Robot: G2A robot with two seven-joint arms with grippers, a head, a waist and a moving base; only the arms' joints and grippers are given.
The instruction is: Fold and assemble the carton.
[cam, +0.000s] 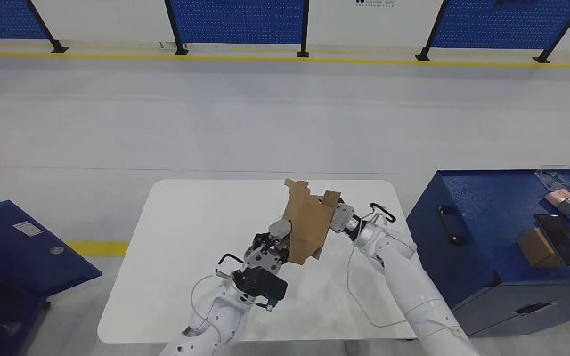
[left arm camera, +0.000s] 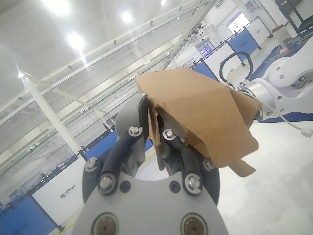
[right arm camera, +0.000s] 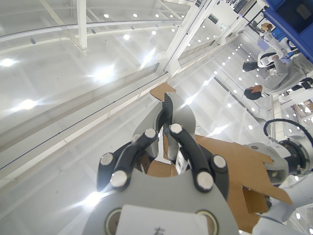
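The left tool [left arm camera: 146, 105] is closed on a thin edge of the carton [left arm camera: 200, 113], and the board caught in it looks creased and frayed. The right tool [right arm camera: 167, 102] is closed as well, pinching a flap on the opposite side of the carton, near its upper corner. Between the two, the carton hangs tilted over the middle of the tabletop [cam: 178, 258]. It is only partly folded, with panels bent at shallow angles and loose flaps sticking out at top and bottom. I cannot tell whether its lower edge touches the tabletop.

The main risk is likely in the two narrow grips. If the arms draw apart or twist against each other, the worn edge in the left tool could tear or slide free, leaving the carton swinging from the right tool alone. If they press toward each other off the crease lines, a panel may buckle in the wrong place rather than fold square. A loose flap could also catch on a tool during the next fold.
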